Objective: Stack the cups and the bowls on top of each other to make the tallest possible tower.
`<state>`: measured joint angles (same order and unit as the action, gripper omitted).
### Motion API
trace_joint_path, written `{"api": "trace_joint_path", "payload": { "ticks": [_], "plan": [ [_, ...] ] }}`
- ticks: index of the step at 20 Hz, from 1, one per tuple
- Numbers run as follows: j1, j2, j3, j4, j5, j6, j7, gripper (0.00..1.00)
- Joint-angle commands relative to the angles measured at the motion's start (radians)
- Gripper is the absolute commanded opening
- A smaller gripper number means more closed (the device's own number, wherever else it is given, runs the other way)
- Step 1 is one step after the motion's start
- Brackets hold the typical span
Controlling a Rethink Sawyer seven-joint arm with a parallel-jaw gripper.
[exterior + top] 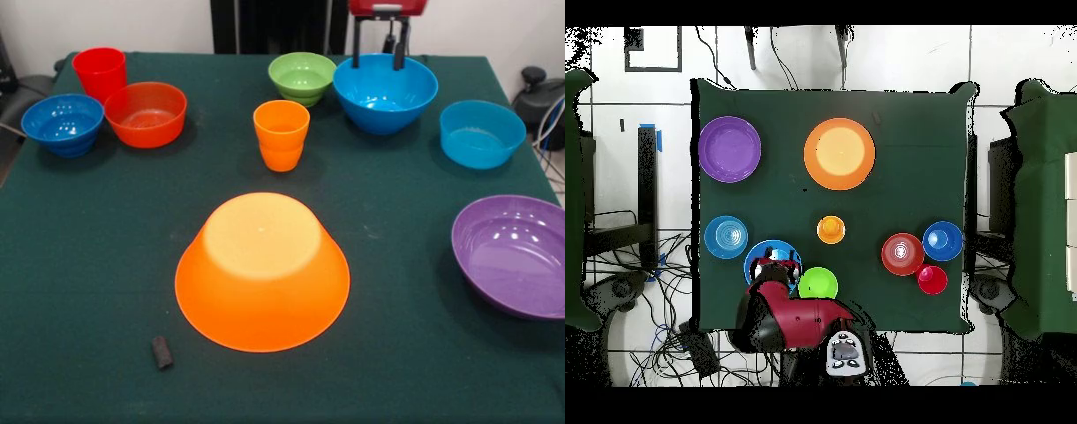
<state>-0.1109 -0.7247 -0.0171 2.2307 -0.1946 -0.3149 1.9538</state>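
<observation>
Clearly the gripper (380,60), fingers parted and empty over the big blue bowl (385,93), should straddle its far rim squarely before closing.

The large yellow-orange bowl (262,272) lay upside down near the table's centre. Beyond it the orange cup (282,134) stood upright, alone. Far left sat the red cup (99,72), dark-blue bowl (63,124) and orange-red bowl (146,114). The green bowl (302,78), big blue bowl (385,93), light-blue bowl (482,133) and purple bowl (512,254) sat rightward, unstacked.
</observation>
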Motion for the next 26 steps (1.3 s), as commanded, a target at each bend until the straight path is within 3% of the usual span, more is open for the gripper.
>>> {"api": "trace_joint_path", "payload": {
  "ticks": [1, 2, 4, 6, 10, 13, 15, 17, 21, 26],
  "plan": [
    [-0.008, 0.104, -0.028, 0.150, -0.079, -0.105, 0.192, 1.00],
    [0.037, 0.115, -0.091, 0.156, -0.063, -0.132, 0.178, 1.00],
    [0.041, 0.154, -0.128, 0.173, -0.080, -0.211, 0.183, 1.00],
    [0.002, 0.181, -0.108, 0.173, -0.110, -0.212, 0.182, 1.00],
    [0.026, 0.210, -0.116, 0.160, -0.097, -0.177, 0.156, 1.00],
    [0.108, 0.223, -0.155, 0.160, -0.031, -0.149, 0.143, 1.00],
    [0.194, 0.267, -0.162, 0.140, 0.043, -0.195, 0.174, 1.00],
    [0.235, 0.323, -0.145, 0.119, 0.075, -0.268, 0.216, 1.00],
    [0.244, 0.354, -0.115, 0.099, 0.078, -0.296, 0.252, 1.00],
    [0.209, 0.343, -0.113, 0.071, 0.044, -0.287, 0.248, 1.00]
  ]
}}
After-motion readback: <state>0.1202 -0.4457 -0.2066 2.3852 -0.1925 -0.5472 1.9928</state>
